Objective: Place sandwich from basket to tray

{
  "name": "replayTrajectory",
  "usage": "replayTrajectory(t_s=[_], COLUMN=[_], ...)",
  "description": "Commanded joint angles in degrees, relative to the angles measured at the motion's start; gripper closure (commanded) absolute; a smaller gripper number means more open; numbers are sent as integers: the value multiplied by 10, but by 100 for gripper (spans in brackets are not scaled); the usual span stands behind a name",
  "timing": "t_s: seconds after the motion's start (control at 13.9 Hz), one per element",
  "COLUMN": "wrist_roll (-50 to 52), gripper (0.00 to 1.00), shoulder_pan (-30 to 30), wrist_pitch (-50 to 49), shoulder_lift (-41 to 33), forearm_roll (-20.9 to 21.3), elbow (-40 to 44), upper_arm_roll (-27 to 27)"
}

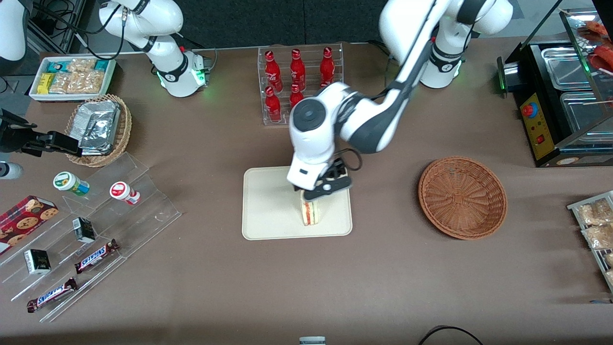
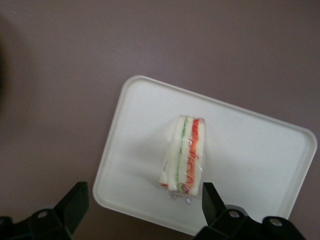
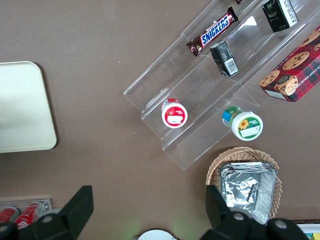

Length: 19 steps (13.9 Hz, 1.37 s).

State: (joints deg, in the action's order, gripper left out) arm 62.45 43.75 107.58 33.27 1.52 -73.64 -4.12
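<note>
The sandwich (image 1: 311, 213) stands on its edge on the cream tray (image 1: 268, 211), in the part of the tray nearer the basket. My left gripper (image 1: 326, 188) is moving well above the sandwich, open and empty. In the left wrist view the sandwich (image 2: 184, 155) rests on the tray (image 2: 250, 150), apart from both fingers, and the gripper (image 2: 144, 197) has its fingers spread wide. The reddish-brown wicker basket (image 1: 462, 196) lies empty toward the working arm's end of the table.
A clear rack of red bottles (image 1: 299, 79) stands farther from the camera than the tray. A clear stepped shelf with snacks (image 1: 91, 225), a tan basket of foil packets (image 1: 99, 128) and a white snack bin (image 1: 72, 76) lie toward the parked arm's end. A black machine (image 1: 560, 100) stands past the basket.
</note>
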Motion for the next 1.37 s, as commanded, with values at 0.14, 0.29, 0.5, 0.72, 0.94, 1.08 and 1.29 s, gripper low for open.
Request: replayTrajectory(t_s=[0.14,0.29,0.5,0.72,0.94,1.08,1.29], wrist_roll=[-16,-50,-115,-222,-320,-389,-480], gripper=[0,0,0,0,0,0,0], shoulder_pan=[-63,-81,-130,-196,-260,-301,-348], wrist_pitch=[-111,-161,-224,-271,-287,-295,-296], shoulder_lift=[-113,-145,-188,-229,-268,-300,-336], forearm_roll=[-13,-13,-13,-14,-25,-27,-27], elbow=[-22,-22,-24,-33,-60,-86,-123], upper_arm_roll=[4,2,2,3,3,3,2])
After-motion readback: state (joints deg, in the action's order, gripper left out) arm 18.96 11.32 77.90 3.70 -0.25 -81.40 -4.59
